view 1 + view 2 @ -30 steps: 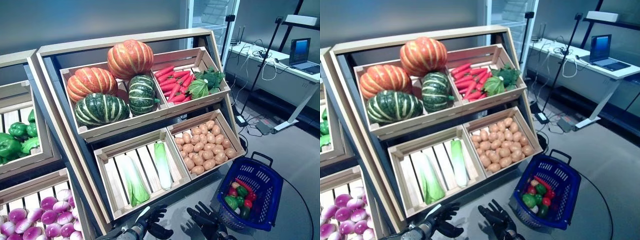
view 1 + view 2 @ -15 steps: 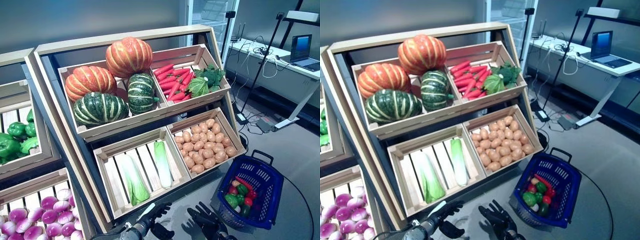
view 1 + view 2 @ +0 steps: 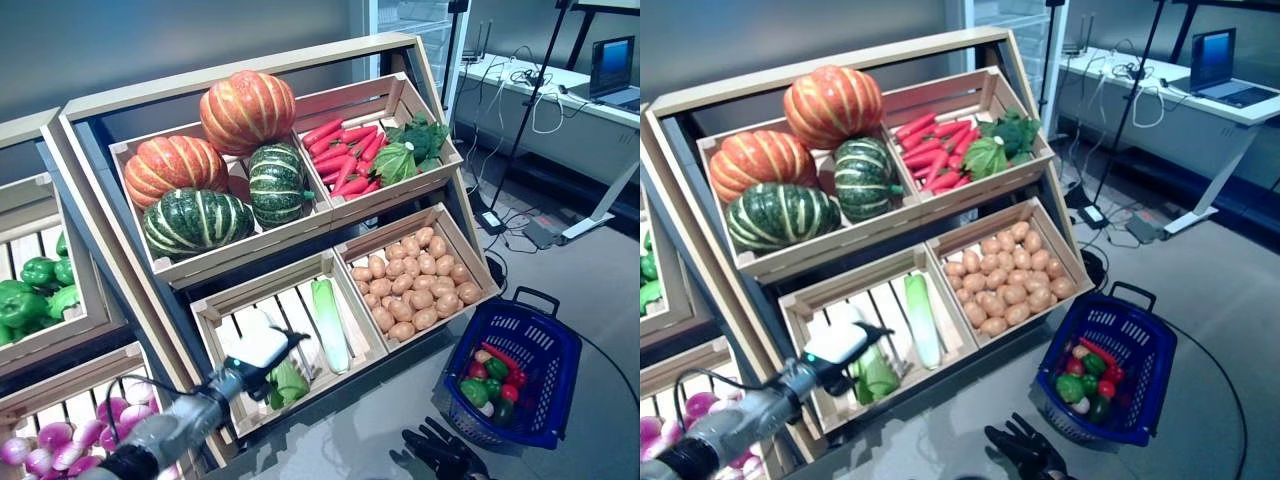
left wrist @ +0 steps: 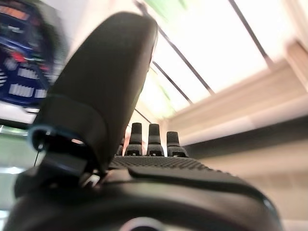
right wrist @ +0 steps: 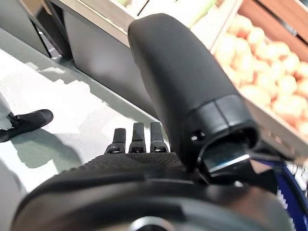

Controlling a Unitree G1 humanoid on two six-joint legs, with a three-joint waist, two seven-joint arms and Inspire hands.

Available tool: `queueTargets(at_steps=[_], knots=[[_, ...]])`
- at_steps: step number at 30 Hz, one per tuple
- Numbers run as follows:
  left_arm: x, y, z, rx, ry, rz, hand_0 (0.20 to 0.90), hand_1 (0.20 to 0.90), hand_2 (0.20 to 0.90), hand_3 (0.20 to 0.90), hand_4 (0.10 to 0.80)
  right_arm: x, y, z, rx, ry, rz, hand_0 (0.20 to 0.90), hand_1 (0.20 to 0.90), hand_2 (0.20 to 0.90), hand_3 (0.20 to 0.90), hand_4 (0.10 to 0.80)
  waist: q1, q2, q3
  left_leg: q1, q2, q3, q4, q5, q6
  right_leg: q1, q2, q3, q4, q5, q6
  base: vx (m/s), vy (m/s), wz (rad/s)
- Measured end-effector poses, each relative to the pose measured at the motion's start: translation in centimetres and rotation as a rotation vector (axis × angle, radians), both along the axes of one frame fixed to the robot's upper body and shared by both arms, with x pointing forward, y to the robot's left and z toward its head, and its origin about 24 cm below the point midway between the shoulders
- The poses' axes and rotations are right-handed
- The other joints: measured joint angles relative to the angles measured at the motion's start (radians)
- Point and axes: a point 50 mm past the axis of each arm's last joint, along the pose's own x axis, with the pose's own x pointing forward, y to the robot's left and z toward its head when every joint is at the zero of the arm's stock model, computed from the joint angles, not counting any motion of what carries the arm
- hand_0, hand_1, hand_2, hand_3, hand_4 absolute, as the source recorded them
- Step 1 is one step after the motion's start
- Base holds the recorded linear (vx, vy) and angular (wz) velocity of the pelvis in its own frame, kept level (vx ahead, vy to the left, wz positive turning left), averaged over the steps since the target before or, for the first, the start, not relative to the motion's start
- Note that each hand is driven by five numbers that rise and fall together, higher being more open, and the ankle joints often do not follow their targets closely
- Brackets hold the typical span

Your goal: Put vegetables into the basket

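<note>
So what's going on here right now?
The left hand is reaching into the lower left crate, over the pale cabbages, open and holding nothing. The right hand hangs low and open by the blue basket, which already holds peppers.

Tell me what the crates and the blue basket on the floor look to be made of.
The crates look like pale unfinished wood: flat slats with gaps between them and a matt surface. The basket looks like moulded plastic: an even, slightly glossy blue, walls pierced by a regular grid of holes, and a dark handle that may be plastic too.
</note>
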Motion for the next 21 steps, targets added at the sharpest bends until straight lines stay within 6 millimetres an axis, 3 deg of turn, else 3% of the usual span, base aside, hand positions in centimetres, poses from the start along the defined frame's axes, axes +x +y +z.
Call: queueTargets(at_steps=[3,8,13,15,18,19,21], knots=[[0.6,0.7,0.8,0.053,-0.034,0.003,0.900,0.900,0.900,0.900,0.800,-0.3,0.0,-0.1,0.005,0.003,0.008,0.900,0.900,0.900,0.900,0.800,-0.003,0.003,-0.002,0.000,0.000,0.001,0.000,0.000,0.000,-0.001,0.000,0.001,0.000,-0.002,-0.004,0.087,0.016,-0.01],[-0.2,1.1,-0.6,0.147,-0.032,-0.043,0.900,0.900,0.900,0.900,0.800,-0.2,-0.2,0.0,0.013,0.007,0.070,0.900,0.900,0.900,0.900,0.800,-0.022,0.011,-0.010,-0.013,0.001,0.011,0.000,-0.001,0.002,-0.027,-0.005,0.013,0.004,-0.003,-0.005,0.018,0.074,-0.06],[-0.8,0.8,-2.7,0.209,-0.016,-0.096,0.900,0.900,0.900,0.900,0.800,3.2,-3.1,1.3,-0.067,-0.033,0.143,0.900,0.900,0.900,0.900,0.800,-0.030,0.056,0.020,-0.113,-0.009,0.031,0.047,0.008,0.014,-0.188,-0.032,0.061,0.142,-0.025,0.008,-0.201,0.089,-0.20],[0.8,0.6,-1.7,0.229,-0.073,-0.110,0.900,0.900,0.900,0.900,0.800,5.7,-3.7,2.4,-0.091,-0.084,0.162,0.900,0.900,0.900,0.900,0.800,-0.032,0.038,0.088,-0.175,-0.027,0.033,0.131,-0.002,0.024,-0.283,-0.076,0.068,0.295,-0.079,0.009,-0.294,0.020,-0.03],[4.6,1.8,2.1,0.317,-0.232,-0.095,0.900,0.900,0.900,0.900,0.800,10.5,-3.6,4.6,-0.080,-0.211,0.163,0.900,0.900,0.900,0.900,0.800,-0.028,-0.042,0.203,-0.333,-0.049,0.062,0.365,-0.097,0.033,-0.505,-0.160,0.123,0.636,-0.213,-0.013,-0.306,0.010,-0.03],[6.0,2.6,3.8,0.359,-0.286,-0.059,0.900,0.900,0.900,0.900,0.800,12.4,-3.6,5.8,-0.069,-0.273,0.148,0.900,0.900,0.900,0.900,0.800,-0.032,-0.061,0.246,-0.415,-0.044,0.059,0.482,-0.139,0.030,-0.582,-0.173,0.144,0.739,-0.249,-0.024,-0.299,0.030,0.03],[7.5,3.1,5.8,0.406,-0.346,-0.031,0.900,0.900,0.900,0.900,0.800,14.6,-4.1,7.6,-0.086,-0.341,0.153,0.900,0.900,0.900,0.900,0.800,-0.031,-0.065,0.270,-0.557,-0.022,0.050,0.662,-0.207,0.027,-0.707,-0.178,0.175,0.885,-0.299,-0.041,-0.247,0.037,0.08]])
